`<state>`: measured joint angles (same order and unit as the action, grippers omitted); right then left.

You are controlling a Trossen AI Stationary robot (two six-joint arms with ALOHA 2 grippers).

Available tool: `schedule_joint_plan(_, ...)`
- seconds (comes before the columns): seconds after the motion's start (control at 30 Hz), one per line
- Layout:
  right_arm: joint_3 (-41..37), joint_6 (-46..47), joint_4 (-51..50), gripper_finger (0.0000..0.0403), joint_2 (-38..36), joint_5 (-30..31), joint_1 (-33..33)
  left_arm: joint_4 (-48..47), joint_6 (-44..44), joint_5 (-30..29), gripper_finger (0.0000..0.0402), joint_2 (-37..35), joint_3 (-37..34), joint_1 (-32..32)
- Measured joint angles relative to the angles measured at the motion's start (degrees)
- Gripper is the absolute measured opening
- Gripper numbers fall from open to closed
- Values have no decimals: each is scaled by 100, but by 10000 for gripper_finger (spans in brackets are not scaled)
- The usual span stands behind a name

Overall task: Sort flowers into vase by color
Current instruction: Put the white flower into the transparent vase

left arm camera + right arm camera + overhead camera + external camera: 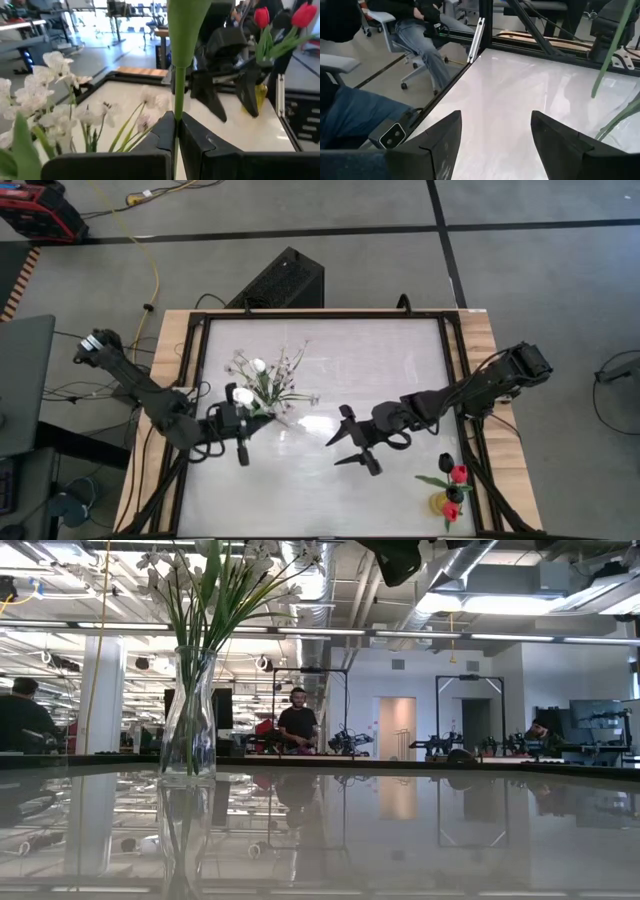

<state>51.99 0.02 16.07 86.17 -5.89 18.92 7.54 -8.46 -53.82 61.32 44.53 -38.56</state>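
Note:
My left gripper (242,423) (176,131) hovers beside the clear glass vase (190,715) (272,408), which stands on the table holding white blossoms and a white tulip (259,365). It is shut on a white tulip (243,395). My right gripper (333,452) (495,130) is open at mid-table, above bare tabletop. A yellow vase (440,502) (260,95) near the right near corner holds red tulips (459,473) and two near-black ones (446,462). My left gripper pinches the white tulip's green stem (176,102) between its two fingers (162,135), a short way below the head's green base (186,30). The fingers lie level, pointing toward the table's right, across the stem. The tulip stands upright above them, lifted clear of the table.
The white tabletop (380,370) has a dark raised frame (452,350) around it. In the left wrist view, white sprigs (55,100) spread close beside the gripper. Beyond the table, seated people show in the right wrist view (420,35) and a standing person (298,725) in the low view.

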Motion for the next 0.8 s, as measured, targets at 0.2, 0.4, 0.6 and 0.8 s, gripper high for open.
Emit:
schedule_joint_plan(0.2, 0, 12, -186, 265, 0, 0, 0, -903, -382, 172, 0, -569, -2, 58)
schedule_joint_plan(0.4, 0, -3, -260, 265, 0, 2, -65, -1635, -495, 504, 0, -1181, -2, 54)
schedule_joint_plan(0.6, 0, -12, -257, 265, 0, 5, -232, -2076, -508, 354, 0, -1620, -2, 181)
schedule_joint_plan(0.8, 0, -10, -254, 265, 0, 9, -321, -2117, -252, 156, 0, -1542, -2, 501)
